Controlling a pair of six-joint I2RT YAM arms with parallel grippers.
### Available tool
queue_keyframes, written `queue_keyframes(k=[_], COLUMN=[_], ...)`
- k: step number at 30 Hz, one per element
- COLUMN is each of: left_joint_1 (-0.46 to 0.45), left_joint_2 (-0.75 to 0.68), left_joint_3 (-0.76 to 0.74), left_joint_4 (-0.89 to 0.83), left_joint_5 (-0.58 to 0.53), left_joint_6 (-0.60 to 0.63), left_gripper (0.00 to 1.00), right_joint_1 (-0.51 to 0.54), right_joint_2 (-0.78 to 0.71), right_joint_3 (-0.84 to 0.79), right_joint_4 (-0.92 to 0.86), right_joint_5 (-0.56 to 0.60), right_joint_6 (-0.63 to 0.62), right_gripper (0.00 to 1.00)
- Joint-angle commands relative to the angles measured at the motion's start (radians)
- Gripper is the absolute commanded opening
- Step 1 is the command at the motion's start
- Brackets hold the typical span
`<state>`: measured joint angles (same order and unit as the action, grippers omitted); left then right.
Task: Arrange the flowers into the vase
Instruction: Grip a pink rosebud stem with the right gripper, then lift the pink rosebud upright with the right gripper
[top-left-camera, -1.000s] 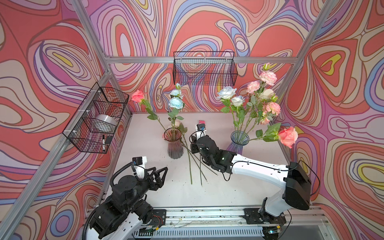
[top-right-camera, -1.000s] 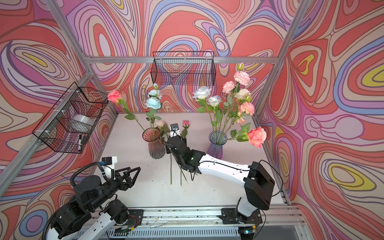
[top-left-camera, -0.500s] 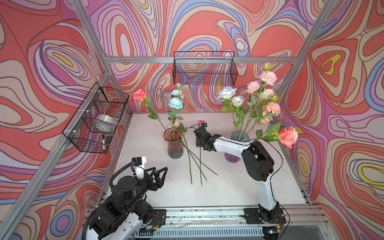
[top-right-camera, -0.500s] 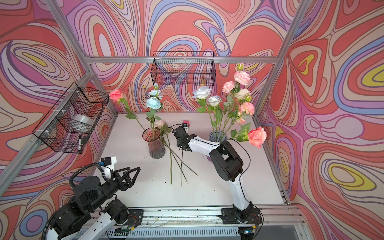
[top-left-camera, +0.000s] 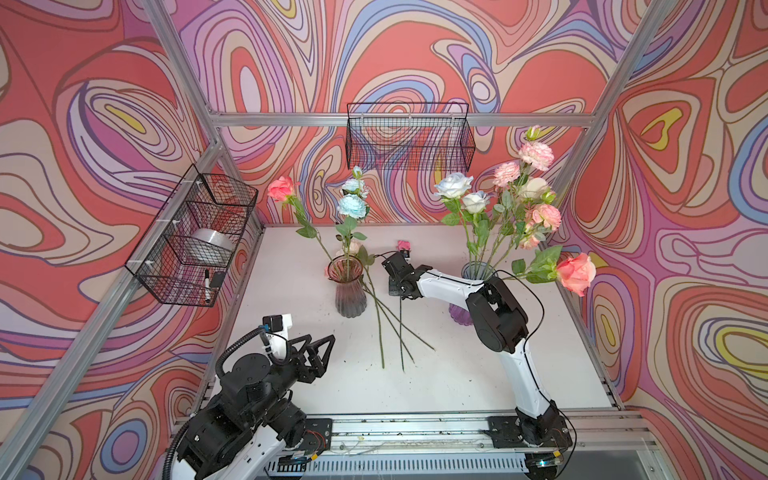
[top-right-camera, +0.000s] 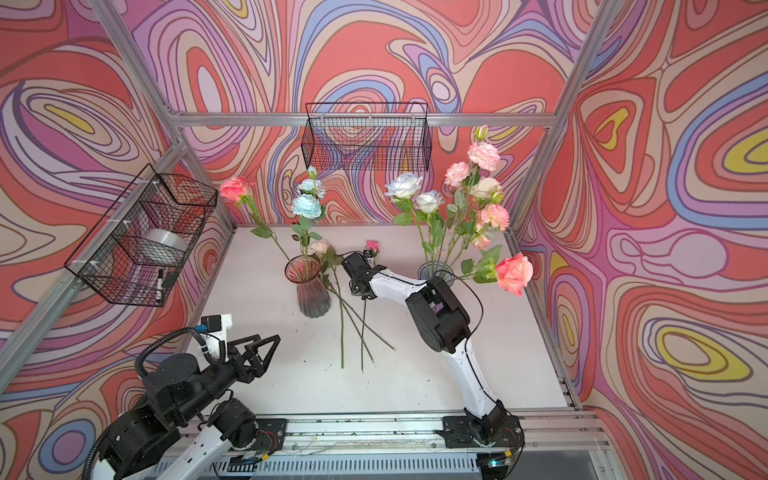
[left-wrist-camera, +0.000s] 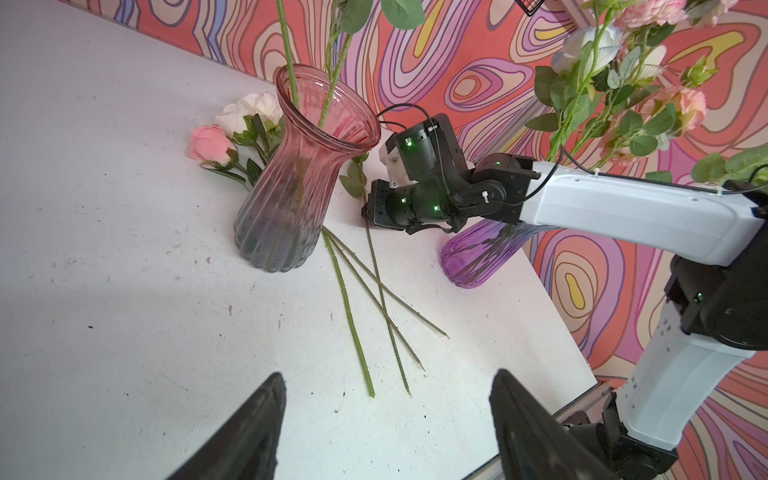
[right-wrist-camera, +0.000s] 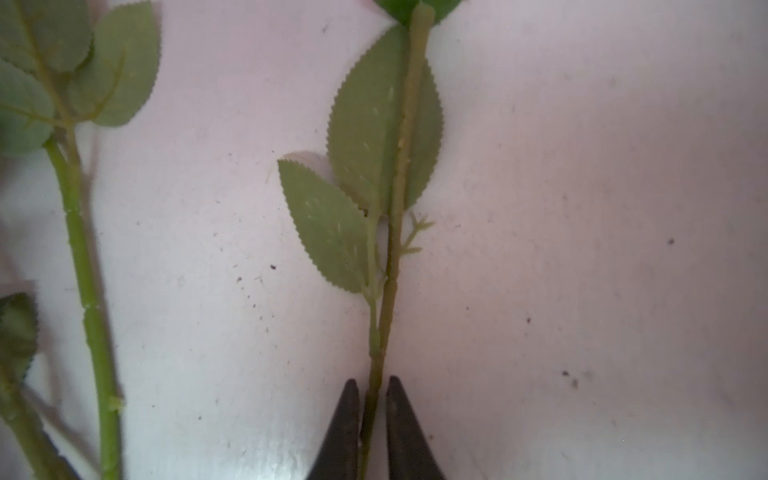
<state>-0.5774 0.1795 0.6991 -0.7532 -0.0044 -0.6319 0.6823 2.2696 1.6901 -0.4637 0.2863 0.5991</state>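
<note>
Now I see the right gripper (right-wrist-camera: 372, 419) low over the white table (top-left-camera: 291, 299), between the two vases. Its jaws are closing on a thin stem (right-wrist-camera: 392, 270). In the right wrist view the dark fingertips (right-wrist-camera: 347, 428) stand close on both sides of this stem, just below a pair of toothed leaves (right-wrist-camera: 361, 174). The stem lies flat on the table. In both top views its cut end points toward the front rail and crosses the other loose stems (top-left-camera: 380, 328), which lie just beside the pink vase (top-left-camera: 348, 291). A small pink bud (top-right-camera: 372, 245) shows just behind the gripper, near the back wall; I cannot tell surely whether it belongs to this stem. In the left wrist view, a pink head (left-wrist-camera: 210, 143) and white heads (left-wrist-camera: 249, 112) of the loose flowers rest on the table behind the pink vase.

The pink vase stands upright and holds a coral rose (top-left-camera: 281, 189) and pale blue flowers (top-left-camera: 351, 204). The purple vase (top-left-camera: 459, 313), partly hidden by the right arm, holds the bigger bunch: white roses (top-left-camera: 453, 185), pink carnations (top-left-camera: 536, 156) and one large coral rose (top-left-camera: 575, 272) leaning out to the right side.

The left gripper (top-left-camera: 320, 349) hangs near the front left of the table with its jaws wide apart and nothing between them, well apart from all the flowers.
</note>
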Motion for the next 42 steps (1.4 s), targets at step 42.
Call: queue_keyframes(k=[42], left_joint_1=[-0.006], left_joint_2=[-0.016], left_joint_3=[-0.009], left_joint_4=[-0.017], left_joint_5=[-0.032], left_joint_6=[-0.013], left_gripper=[0.96], right_joint_1=[0.259], right_joint_2=[-0.776], right_joint_3=[-0.518], right_joint_4=[0.632], right_joint_5=[0.142], right_joint_6=[-0.28], right_gripper=[0.0])
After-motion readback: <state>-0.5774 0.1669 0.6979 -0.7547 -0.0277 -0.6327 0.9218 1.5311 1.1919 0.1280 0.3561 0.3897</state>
